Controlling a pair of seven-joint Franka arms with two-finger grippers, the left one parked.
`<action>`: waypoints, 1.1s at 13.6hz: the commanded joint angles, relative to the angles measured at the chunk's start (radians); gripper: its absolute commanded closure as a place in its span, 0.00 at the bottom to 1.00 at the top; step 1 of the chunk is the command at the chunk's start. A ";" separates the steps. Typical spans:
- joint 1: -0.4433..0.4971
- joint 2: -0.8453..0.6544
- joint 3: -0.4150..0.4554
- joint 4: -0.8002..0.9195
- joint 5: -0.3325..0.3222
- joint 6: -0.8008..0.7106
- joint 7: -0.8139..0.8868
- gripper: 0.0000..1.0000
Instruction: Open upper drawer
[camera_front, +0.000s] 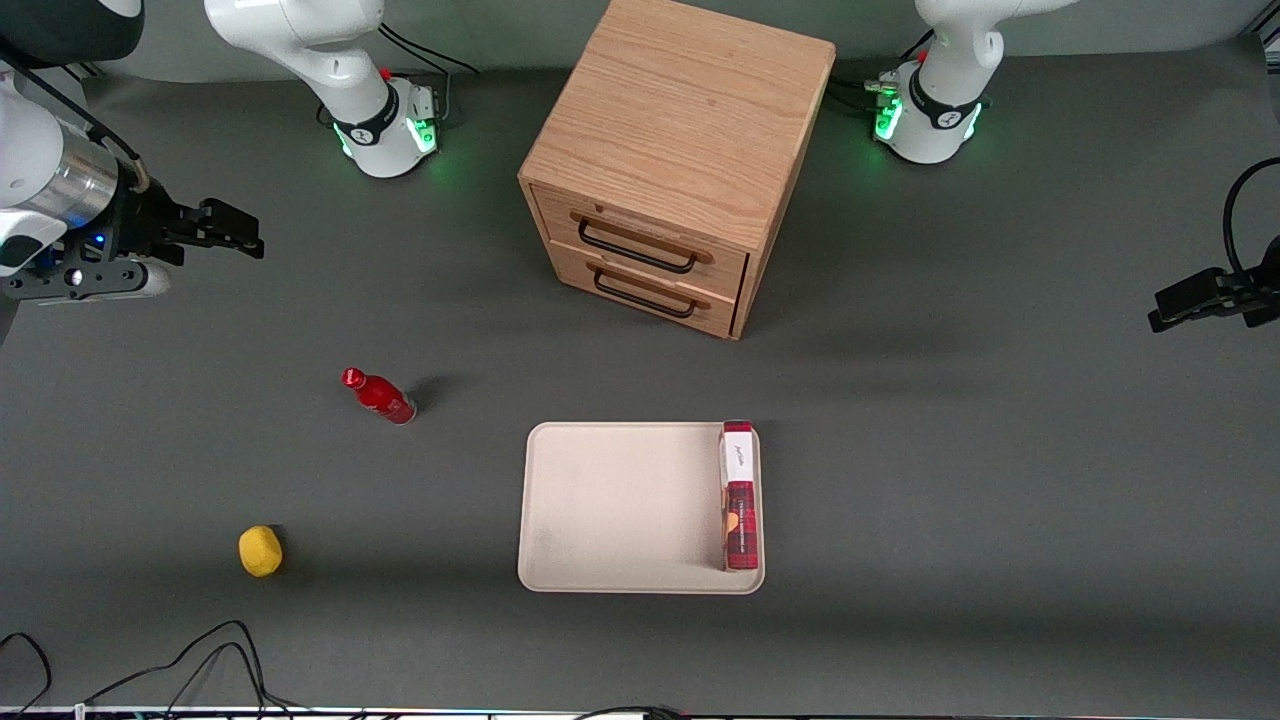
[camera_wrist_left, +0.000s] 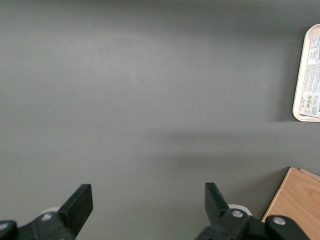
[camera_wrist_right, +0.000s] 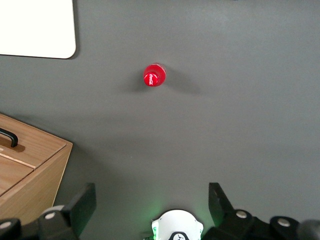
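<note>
Up front, the upper drawer sits closed above its twin in the cabinet on the counter, the gripper hanging well apart toward the working arm's end, while the right wrist view shows its fingers spread wide, grasping nothing, over a red bottle.

Right arm held high over its own end of the table. Gripper pointing nearly straight down, fingers wide apart, holding nothing, touching nothing.
</note>
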 joint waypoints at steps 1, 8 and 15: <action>0.008 -0.017 0.000 -0.003 0.009 -0.002 0.012 0.00; 0.014 -0.011 0.039 -0.023 0.011 -0.013 0.006 0.00; 0.018 0.044 0.237 -0.003 0.029 0.054 -0.166 0.00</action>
